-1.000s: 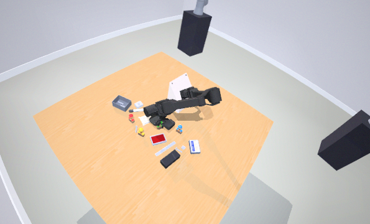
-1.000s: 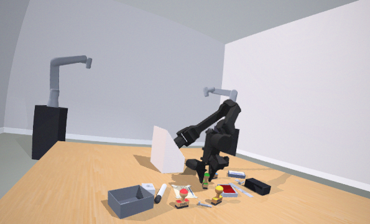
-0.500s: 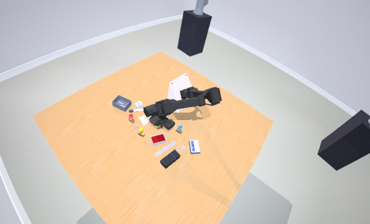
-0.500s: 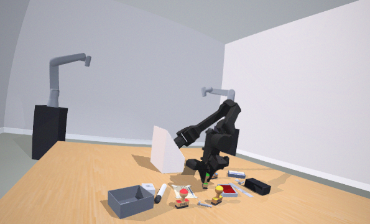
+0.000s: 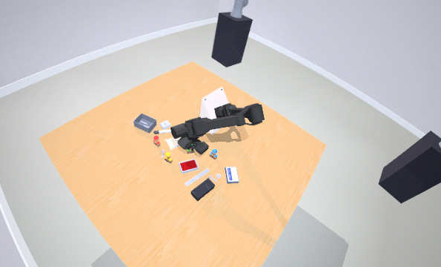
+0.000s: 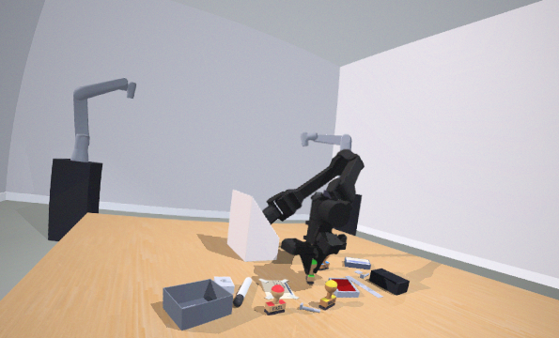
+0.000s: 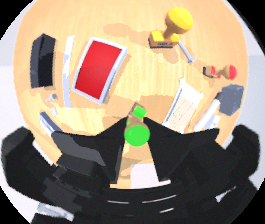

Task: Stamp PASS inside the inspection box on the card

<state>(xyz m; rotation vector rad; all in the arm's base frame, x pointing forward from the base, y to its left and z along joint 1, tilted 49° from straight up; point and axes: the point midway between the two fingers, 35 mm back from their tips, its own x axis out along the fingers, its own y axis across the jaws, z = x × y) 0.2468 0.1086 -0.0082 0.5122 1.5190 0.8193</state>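
Stamp: you have the green-topped stamp (image 5: 188,150) (image 6: 311,277) (image 7: 137,135) between the fingers, roughly upright, toward the table's left corner from its middle, as the top view shows it; its lettering is unreadable, and contact with the table (image 5: 131,208) (image 6: 119,272) (image 7: 133,37) cannot be confirmed.
Fingers: your fingers (image 5: 191,147) (image 6: 313,269) are pinching the green-topped stamp by its handle.
Card: you will find the card (image 5: 172,144) (image 6: 279,289) (image 7: 183,106) near the stamp, on the side toward the table's left corner; box contents unclear.
Pad: the red ink pad (image 5: 188,165) (image 6: 345,284) (image 7: 99,70) lies open near the stamp, on the side toward the table's lower left edge.
Other stamps: blue (image 5: 214,153) (image 6: 325,265) stands on the right-corner side of yours; yellow (image 5: 168,157) (image 6: 330,295) (image 7: 175,25) and red (image 5: 156,140) (image 6: 275,300) (image 7: 228,72) stand toward the left corner.
Bin: your grey bin (image 5: 142,127) (image 6: 208,312) (image 7: 231,100) sits beyond the card, nearer the upper left edge.
Black box: it (image 5: 203,189) (image 6: 389,281) (image 7: 43,61) rests beyond the pad, well apart from the upper left edge.
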